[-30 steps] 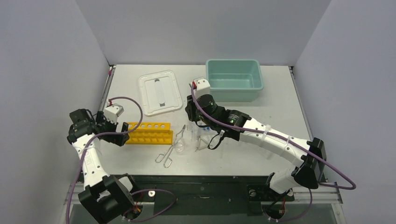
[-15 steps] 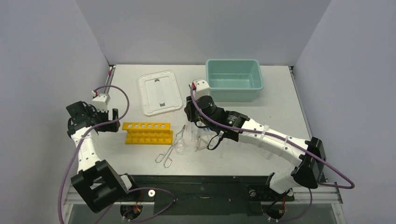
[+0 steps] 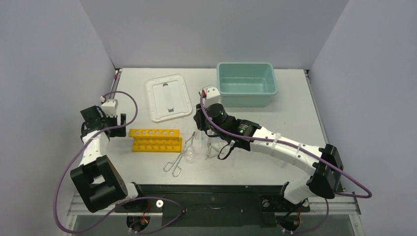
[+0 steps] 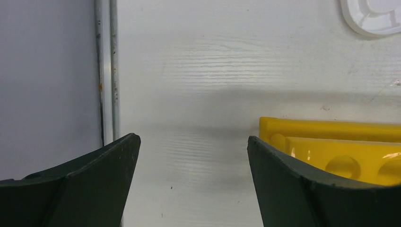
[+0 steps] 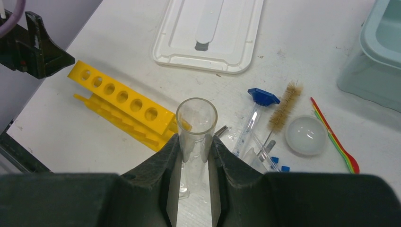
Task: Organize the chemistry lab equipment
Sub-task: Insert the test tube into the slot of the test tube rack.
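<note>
Right claw point(image 5: 195, 141) pinches an upright clear glass tube point(image 5: 196, 116), yellow rack point(image 5: 124, 100) just beside it. Left claw point(image 4: 193, 140) spread wide above the table point(image 4: 189, 71).

The left gripper point(image 4: 191, 144) gapes wide (its arm folded back). The right gripper point(image 5: 195, 144) pinches a glass tube point(image 5: 196, 116) between its fingers.

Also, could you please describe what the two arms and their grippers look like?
Both arms, the left arm and right arm, have white link shells with black joint housings and black bases. A purple cable loops loosely along each. Each wrist carries a small white camera box. The left gripper and right gripper have dark, matte, wedge-shaped fingers.
</note>
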